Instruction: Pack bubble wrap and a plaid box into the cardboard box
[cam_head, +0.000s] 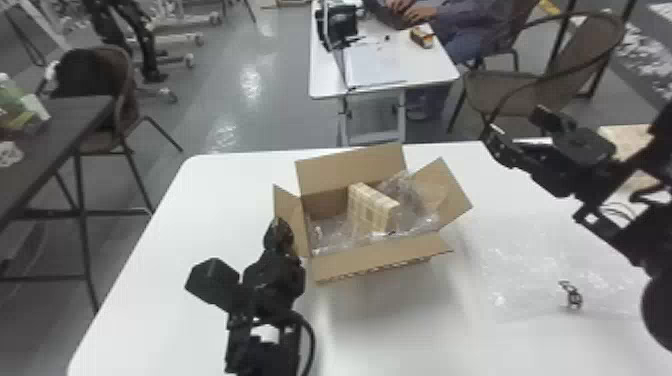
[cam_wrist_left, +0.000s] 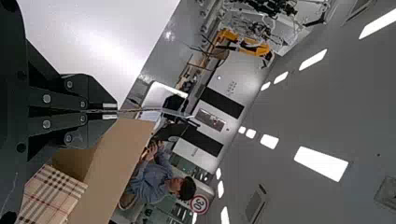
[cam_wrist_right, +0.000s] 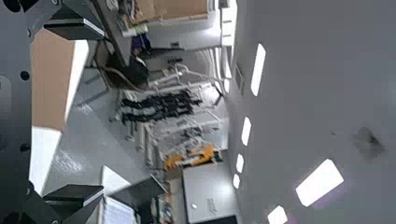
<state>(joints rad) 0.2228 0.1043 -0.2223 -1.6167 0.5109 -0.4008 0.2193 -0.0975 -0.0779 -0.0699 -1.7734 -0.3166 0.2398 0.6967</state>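
Left gripper (cam_head: 281, 226): fingers pinched together on a thin strip (cam_wrist_left: 154, 110), seen edge-on; can't tell if that's the cardboard box's left flap (cam_head: 290, 212). Gripper covers part of that flap, tips hard to make out in head view. Right gripper (cam_head: 492, 145): fingers wide apart, gap between them, up by the table's far right; its arm is cut off by the right edge.

Plaid box (cam_head: 372, 210) is just right of the left gripper, standing tilted inside the cardboard box (cam_head: 375, 257); its bottom is hidden by bubble wrap (cam_head: 330, 232), which lies on both sides of it. Wrap layers blur together, can't count. Near flap hides most of the near wall.

Clear sheet (cam_head: 525, 265) on the table (cam_head: 395, 325), below the right gripper in head view, runs toward the right arm, outline faint. Small dark item (cam_head: 572, 295) on it, can't tell what.

Room: all four flaps stand out, opening faces up. White tabletop between left gripper and table's left edge, also between box and right gripper; far flap sits near the far table edge.
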